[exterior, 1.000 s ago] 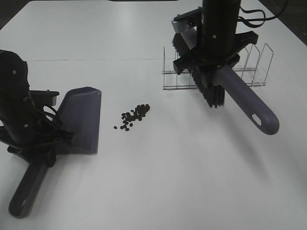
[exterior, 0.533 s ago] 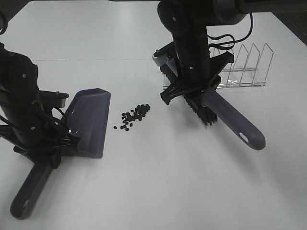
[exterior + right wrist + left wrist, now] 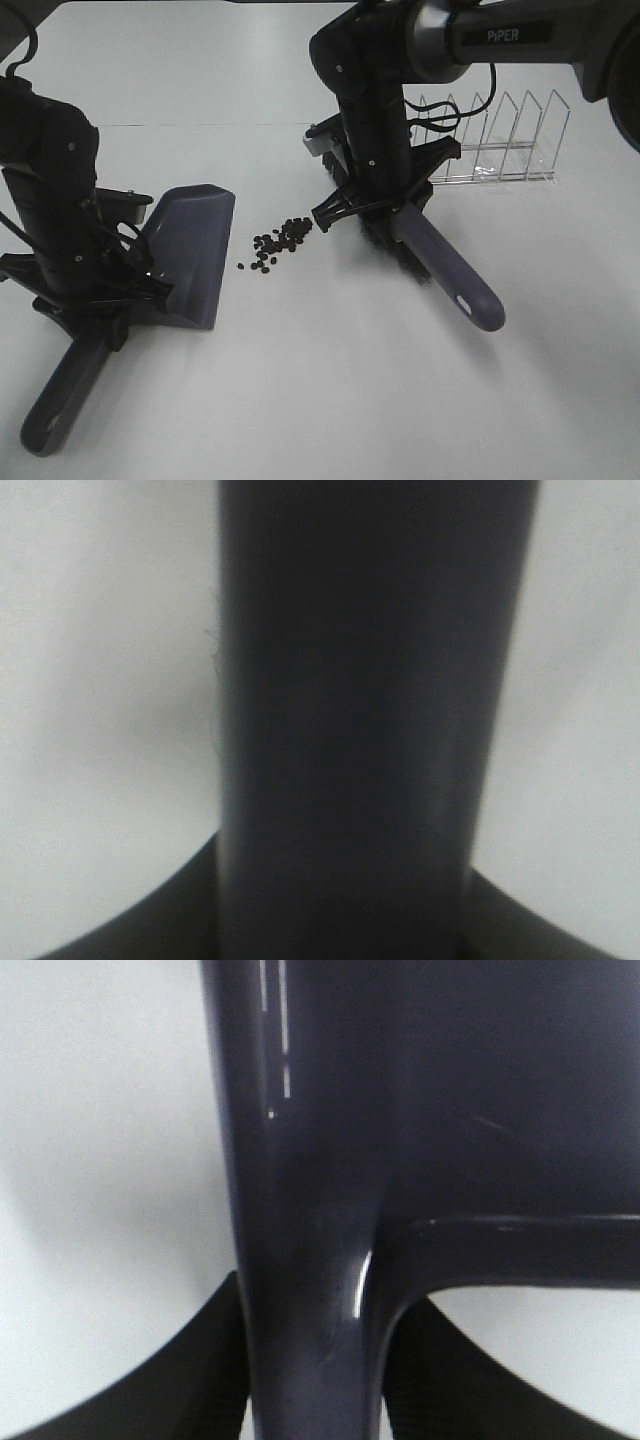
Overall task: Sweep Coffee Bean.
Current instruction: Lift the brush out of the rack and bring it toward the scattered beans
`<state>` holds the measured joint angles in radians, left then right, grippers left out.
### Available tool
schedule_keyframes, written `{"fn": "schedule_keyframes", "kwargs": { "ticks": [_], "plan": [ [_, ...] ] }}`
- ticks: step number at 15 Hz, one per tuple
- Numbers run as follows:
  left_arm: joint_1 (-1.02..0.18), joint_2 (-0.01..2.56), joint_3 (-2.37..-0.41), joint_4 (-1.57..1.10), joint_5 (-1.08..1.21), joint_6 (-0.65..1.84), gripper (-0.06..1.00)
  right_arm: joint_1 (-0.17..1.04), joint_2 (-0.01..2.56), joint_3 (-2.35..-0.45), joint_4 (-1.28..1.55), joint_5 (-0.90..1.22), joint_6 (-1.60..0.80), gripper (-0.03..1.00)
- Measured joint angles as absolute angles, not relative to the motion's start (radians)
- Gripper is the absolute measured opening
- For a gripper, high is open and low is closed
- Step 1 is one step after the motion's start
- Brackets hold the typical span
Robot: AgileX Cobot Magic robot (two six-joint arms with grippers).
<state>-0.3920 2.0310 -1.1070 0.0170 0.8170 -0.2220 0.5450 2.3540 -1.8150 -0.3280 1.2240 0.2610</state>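
Where the high camera looks down on the white table (image 3: 330,400), tiny dark brown oval coffee beans (image 3: 278,243) lie scattered between a grey-purple plastic dustpan (image 3: 195,250), its handle clamped in the left gripper (image 3: 100,318), and a black-bristled brush (image 3: 440,275) clamped in the right gripper (image 3: 385,205). The left wrist view shows dark fingers (image 3: 170,1380) pinching the pan's neck. In the right wrist view, the brush handle fills the frame, squeezed from both sides

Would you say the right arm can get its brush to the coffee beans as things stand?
Probably yes: the brush sits just right of the coffee beans, with only bare table between them, and the dustpan lies on their other side.
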Motion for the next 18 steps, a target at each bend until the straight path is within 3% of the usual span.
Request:
{"fn": "schedule_keyframes", "kwargs": {
  "ticks": [18],
  "plan": [
    [-0.392, 2.031, -1.107, 0.017, 0.796, -0.199, 0.33, 0.546, 2.33, -1.824, -0.207, 1.225, 0.248, 0.32]
  ]
}}
